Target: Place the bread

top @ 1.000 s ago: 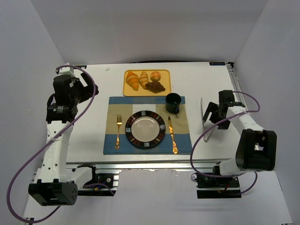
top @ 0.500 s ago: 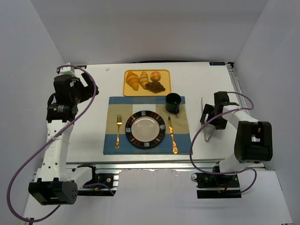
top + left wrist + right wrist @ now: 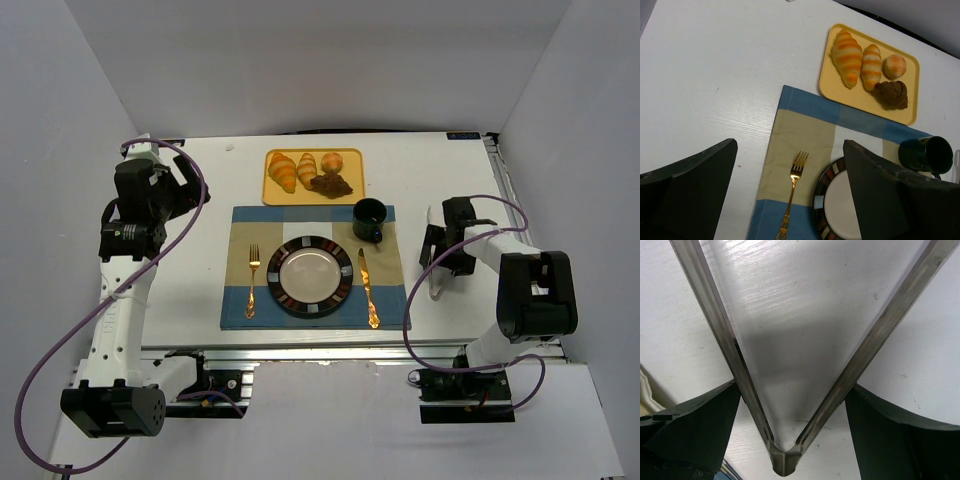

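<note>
I logged the right gripper (image 3: 790, 387) spread wide astride 1 tongs (image 3: 715, 320), shown close only by its wrist camera; left gripper (image 3: 790, 144) wide apart, empty. Beyond, 1 plate (image 3: 290, 296), 1 fork (image 3: 252, 278), 1 cup (image 3: 369, 218). Farthest, 1 tray (image 3: 855, 99) held 2 croissants (image 3: 847, 57), 1 bun (image 3: 894, 66), 1 bread (image 3: 891, 94).

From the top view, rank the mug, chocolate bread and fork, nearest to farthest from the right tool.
1. Dark green mug, left of the right tool.
2. Chocolate bread, on the yellow tray.
3. Gold fork, far across the placemat.
</note>
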